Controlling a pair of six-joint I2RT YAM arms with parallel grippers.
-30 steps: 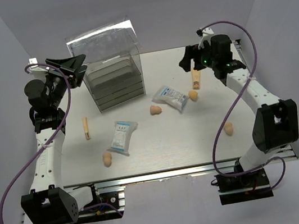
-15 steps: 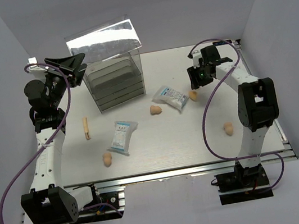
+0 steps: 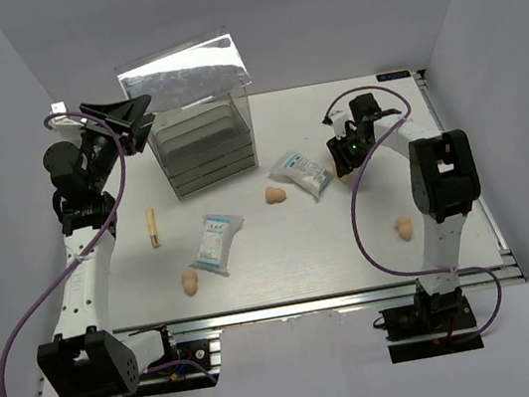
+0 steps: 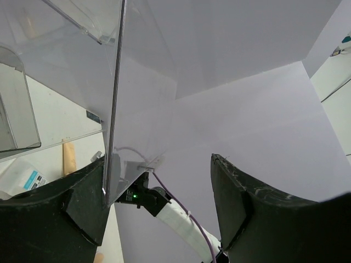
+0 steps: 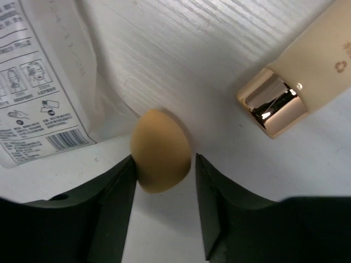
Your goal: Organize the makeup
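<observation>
**Shallow pinch on a soft sponge: slip risk**

Fingers of the right gripper [image 5: 164,159] closed on a peach egg-shaped sponge [image 5: 160,139], one on each flank, the sponge resting on the white table [image 5: 181,38]. Hold taken on the broad rear half only, with the narrow end poking out ahead of the fingertips. Likely to squirt forward or roll free on lifting, since the foam yields and the taper gives the pads little to bite. Contact on the flank toward the tube looks faint; hard to judge how firm.

Just ahead and to the left of those fingers, a white-and-blue packet [image 5: 41,82], its edge touching or all but touching the sponge. Could be dragged or flipped if the nearer finger catches the film on the way up. Ahead and to the right, clear of the sponge, a tan tube with gold cap [image 5: 296,82]. Round, so apt to roll if nudged.

Jaws of the left gripper [image 4: 159,164] apart, holding nothing, raised beside the top of the clear drawer box [image 3: 197,119], with a clear panel edge right at one finger. Any sideways swing risks knocking the box. Well below that gripper, unsorted on the table: thin tan stick [image 3: 152,226], second packet [image 3: 217,238], loose sponges [image 3: 190,283].
</observation>
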